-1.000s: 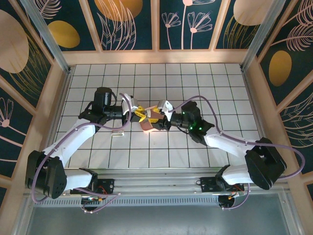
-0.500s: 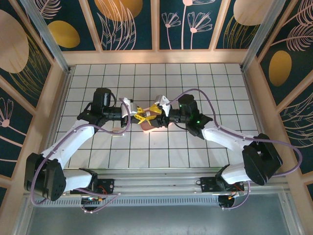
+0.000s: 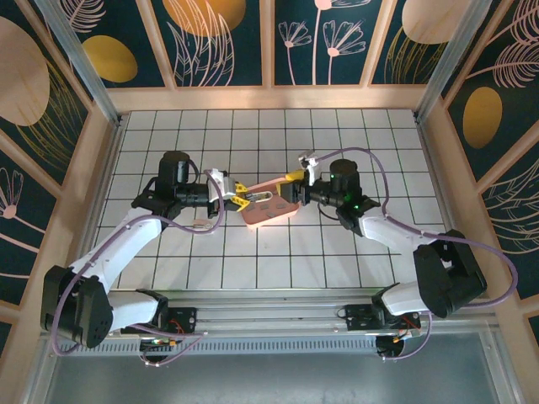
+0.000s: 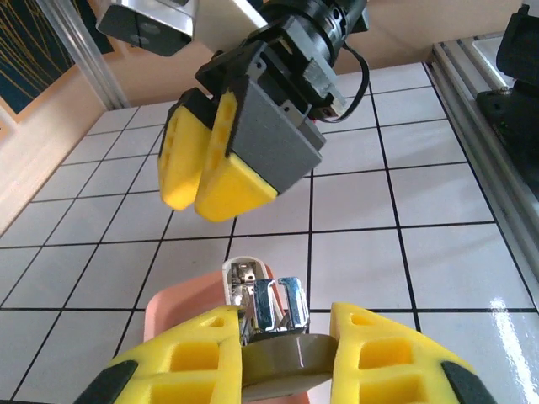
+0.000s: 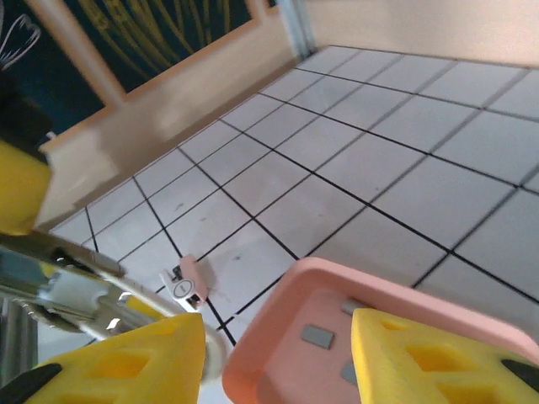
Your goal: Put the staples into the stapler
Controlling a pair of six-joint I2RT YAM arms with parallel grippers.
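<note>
At the left of the desk (image 3: 337, 252), your left arm reaches in toward the middle. Just below its forearm a small pink piece (image 3: 200, 225) lies alone on the white tiles, apart from everything else. Your left claw (image 3: 240, 199) is clamped on the stapler (image 3: 259, 196). From the left wrist you see the yellow fingers (image 4: 189, 358) pressed against both sides of the stapler's round olive-grey base, and its chrome top (image 4: 271, 305) stands up between them. The stapler hangs over the left part of the pink tray (image 3: 282, 215). It does not touch the tray.

Move on to the tray, which sits flat on the tiles at the centre of the desk, between your two claws. The staples (image 5: 317, 336) lie inside it as small dark-grey strips on the tray floor. The right wrist view shows at least three of them, loose and apart from one another.

Over the tray's far right edge you find your right claw (image 3: 292, 179), tilted down toward the tray and pointing at the left claw. Its fingers (image 5: 425, 358) stand apart with nothing between them, and through the gap you look down at the tray rim and the staples. From the left wrist the right claw (image 4: 200, 202) hovers above and beyond the stapler, near it but not touching.
</note>
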